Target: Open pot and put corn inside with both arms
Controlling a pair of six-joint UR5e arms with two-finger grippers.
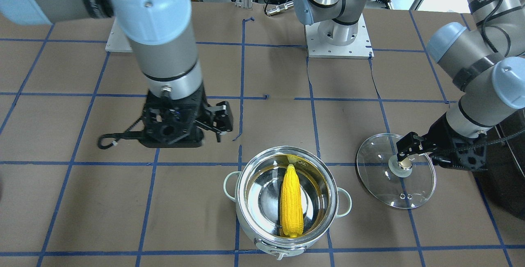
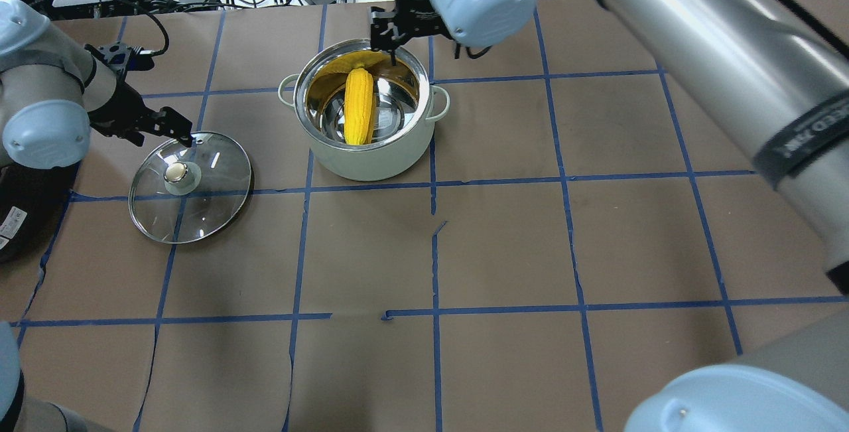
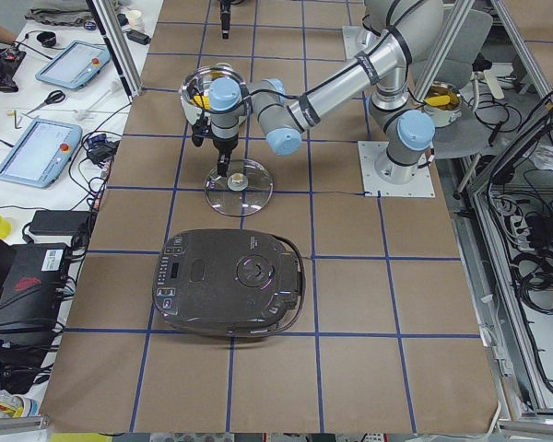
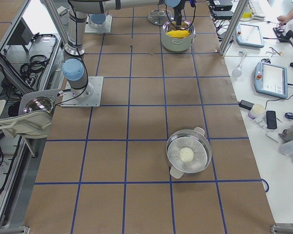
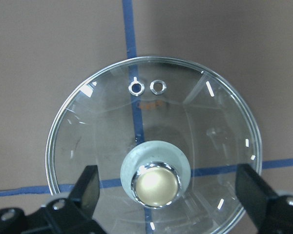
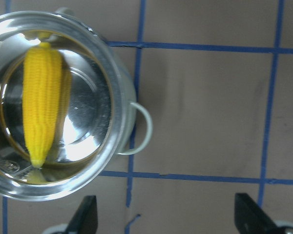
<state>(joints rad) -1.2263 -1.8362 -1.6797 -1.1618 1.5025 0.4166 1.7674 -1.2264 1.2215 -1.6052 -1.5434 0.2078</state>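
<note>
corn point(image 2: 359, 105): lying in pot point(image 2: 371, 153), below rim
lid point(image 2: 212, 180): flat on table point(image 2: 530, 233), gap to pot
L gripper point(image 5: 169, 187): wide open well above knob point(image 5: 155, 185), no grip
R gripper point(image 6: 168, 217): wide open, empty, off pot rim

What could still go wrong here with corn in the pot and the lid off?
1. The left claw is open well above the gold knob; a low sideways move might catch it and drag the glass lid across the table.
2. The right claw hangs open high above and to the side of the pot; a low sideways move might nudge the pot.
3. The corn seems to lean against the pot wall, so a jolt could shift it.
</note>
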